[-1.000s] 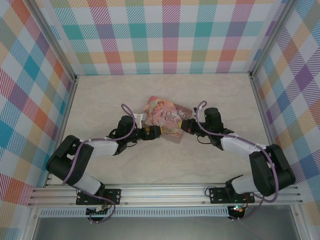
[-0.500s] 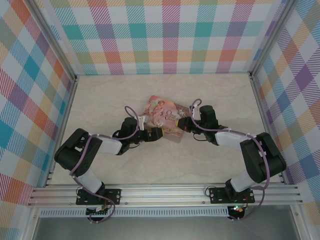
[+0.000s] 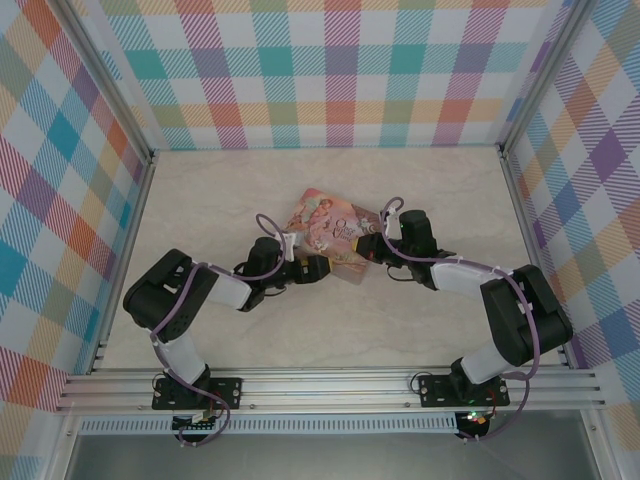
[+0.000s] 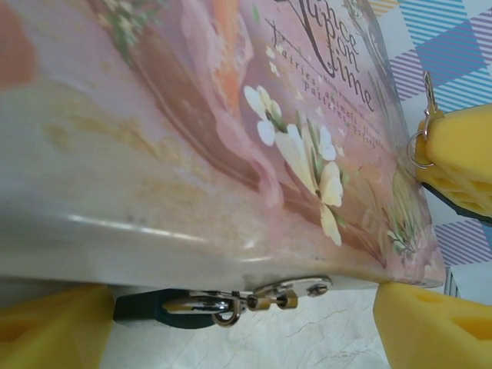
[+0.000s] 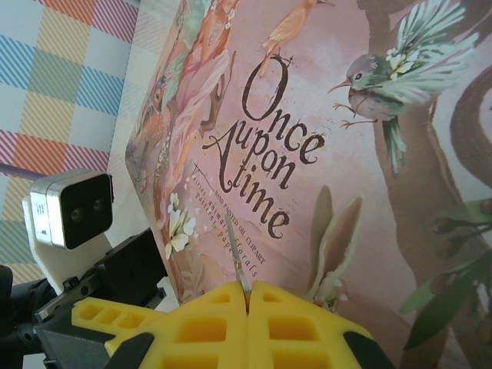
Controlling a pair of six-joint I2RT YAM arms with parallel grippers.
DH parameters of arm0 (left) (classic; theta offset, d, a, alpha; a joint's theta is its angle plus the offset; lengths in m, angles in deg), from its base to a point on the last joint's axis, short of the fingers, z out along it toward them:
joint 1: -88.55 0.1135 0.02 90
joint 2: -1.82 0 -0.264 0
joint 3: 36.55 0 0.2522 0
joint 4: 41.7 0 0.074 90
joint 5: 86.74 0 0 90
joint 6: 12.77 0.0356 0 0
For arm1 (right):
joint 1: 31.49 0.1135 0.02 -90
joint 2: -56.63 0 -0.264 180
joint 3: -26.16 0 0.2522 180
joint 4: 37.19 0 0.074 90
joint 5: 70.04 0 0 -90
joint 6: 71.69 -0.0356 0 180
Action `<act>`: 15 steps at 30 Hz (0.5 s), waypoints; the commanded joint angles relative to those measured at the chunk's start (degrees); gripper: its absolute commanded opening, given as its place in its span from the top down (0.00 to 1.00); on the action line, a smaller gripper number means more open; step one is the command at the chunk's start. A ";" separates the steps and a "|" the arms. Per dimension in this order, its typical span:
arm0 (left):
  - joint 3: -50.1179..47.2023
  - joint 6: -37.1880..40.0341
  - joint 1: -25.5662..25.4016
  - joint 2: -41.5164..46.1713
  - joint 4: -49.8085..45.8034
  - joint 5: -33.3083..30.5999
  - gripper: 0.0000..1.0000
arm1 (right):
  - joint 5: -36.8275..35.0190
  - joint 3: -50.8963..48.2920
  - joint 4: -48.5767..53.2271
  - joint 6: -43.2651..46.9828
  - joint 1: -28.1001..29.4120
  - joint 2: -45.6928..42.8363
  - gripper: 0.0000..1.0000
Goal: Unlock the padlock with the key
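A pale, marble-patterned table (image 3: 220, 200) sits in a booth with bright plaid walls (image 3: 340, 70) on three sides and a slotted metal rail (image 3: 330, 385) along the near edge. Near the middle of the table lies a pink storybook-printed box (image 3: 335, 232), turned at an angle. The left arm (image 3: 205, 290) and the right arm (image 3: 475, 282) reach in to its near side from either flank. From above, the padlock and key are too small to pick out. The left wrist view shows the padlock (image 4: 157, 309) at the box's front edge, just above the table. It has a dark teal body and a silver shackle looped through a small clasp (image 4: 288, 294). Its left end meets a yellow pad (image 4: 50, 327), and whether they touch cannot be told. The left tool (image 4: 242, 329) has its pads set wide apart, one on either side of the padlock, gripping nothing. The right tool (image 5: 247, 298) has its pads pressed together on the key (image 5: 243, 275). A thin metal sliver of the key pokes out over the box lid, and the rest is buried between the pads. The keyhole cannot be made out.
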 commanded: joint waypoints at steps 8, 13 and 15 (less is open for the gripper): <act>1.44 -5.65 -3.94 1.40 3.70 0.08 0.19 | -0.27 0.35 2.69 1.41 0.82 1.13 0.96; 1.94 -6.68 -4.27 1.03 4.21 -1.96 0.26 | -0.15 0.36 2.45 1.38 0.82 1.14 0.96; 1.64 -7.47 -4.26 0.95 5.14 -2.91 0.30 | -0.03 0.49 2.51 1.38 0.86 1.22 0.96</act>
